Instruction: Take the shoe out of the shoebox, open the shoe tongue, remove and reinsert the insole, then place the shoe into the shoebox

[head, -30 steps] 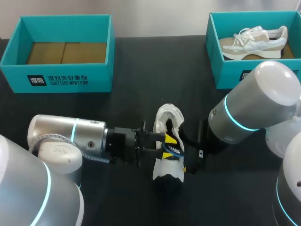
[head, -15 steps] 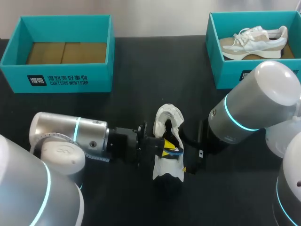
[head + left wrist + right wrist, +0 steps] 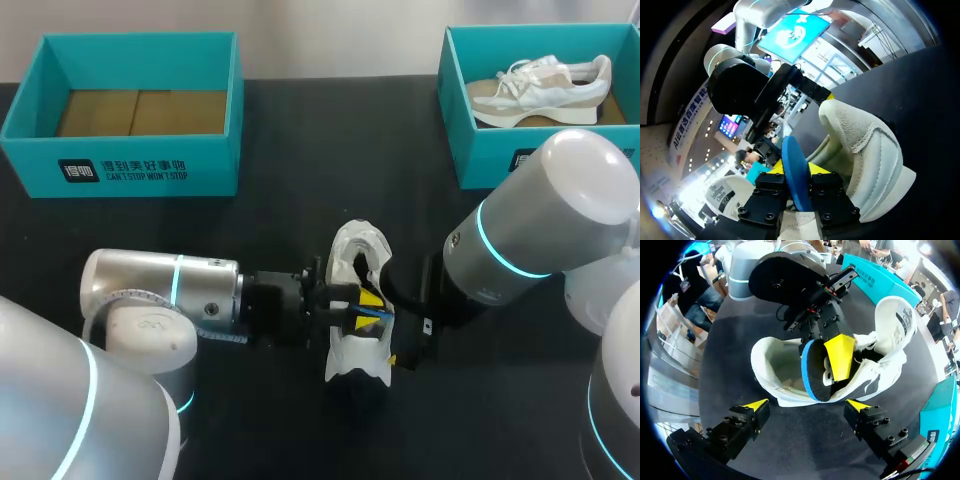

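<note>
Now we are pinching the blue-edged insole [image 3: 812,375] in our left gripper [image 3: 362,310] at the mouth of the white shoe [image 3: 358,250]; our right gripper [image 3: 809,405] is hovering spread, leaving room.

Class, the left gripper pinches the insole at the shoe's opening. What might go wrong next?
The right gripper is open, not gripping the shoe, so the shoe may slide or tip. The left gripper pinches the insole only at its edge, bowed in the opening: it might fold, jam or slip free.

Shoe [image 3: 774,362] white and leather-like; insole [image 3: 816,376] matt, blue-edged.
</note>
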Robot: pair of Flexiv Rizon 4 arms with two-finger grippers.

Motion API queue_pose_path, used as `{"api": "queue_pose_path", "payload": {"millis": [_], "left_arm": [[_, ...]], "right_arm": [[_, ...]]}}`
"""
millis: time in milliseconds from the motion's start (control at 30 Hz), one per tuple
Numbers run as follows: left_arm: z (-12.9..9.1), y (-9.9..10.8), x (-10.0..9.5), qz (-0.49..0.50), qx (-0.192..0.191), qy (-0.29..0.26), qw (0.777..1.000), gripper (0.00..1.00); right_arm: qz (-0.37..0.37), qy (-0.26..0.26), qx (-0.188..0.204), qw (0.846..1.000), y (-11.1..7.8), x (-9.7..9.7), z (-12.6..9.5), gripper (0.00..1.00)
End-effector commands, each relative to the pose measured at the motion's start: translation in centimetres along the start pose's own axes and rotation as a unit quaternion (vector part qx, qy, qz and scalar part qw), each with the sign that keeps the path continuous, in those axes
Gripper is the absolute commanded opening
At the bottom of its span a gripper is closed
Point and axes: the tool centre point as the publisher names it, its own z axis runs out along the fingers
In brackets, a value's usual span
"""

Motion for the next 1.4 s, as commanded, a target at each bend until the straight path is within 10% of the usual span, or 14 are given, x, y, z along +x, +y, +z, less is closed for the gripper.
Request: {"api": "queue_pose_path", "payload": {"millis": [33,267,333,967,1133,1400], "left_arm": [[-1.3,-1.9,-0.2,-0.001,0.005,-0.003,1.0,0.44],[-1.6,-3.2,-0.8,-0.011,0.025,-0.004,1.0,0.36],[-1.6,-3.1,-0.8,-0.012,0.024,-0.001,1.0,0.0],[-0.1,0.5,0.4,-0.003,-0.003,0.028,1.0,0.0],[-1.8,-1.0,-0.7,0.0,0.009,0.02,1.0,0.44],[-2.8,-2.5,-1.8,-0.012,0.005,0.047,0.999,0.44]], "right_arm": [[0.0,-0.001,0.0,1.0,0.0,0.1,0.1,1.0],[0.0,-0.001,0.0,1.0,0.0,0.1,0.1,1.0],[0.0,-0.001,0.0,1.0,0.0,0.1,0.1,1.0],[0.0,-0.001,0.0,1.0,0.0,0.1,0.1,1.0],[0.0,-0.001,0.0,1.0,0.0,0.1,0.1,1.0],[0.0,-0.001,0.0,1.0,0.0,0.1,0.1,1.0]]}}
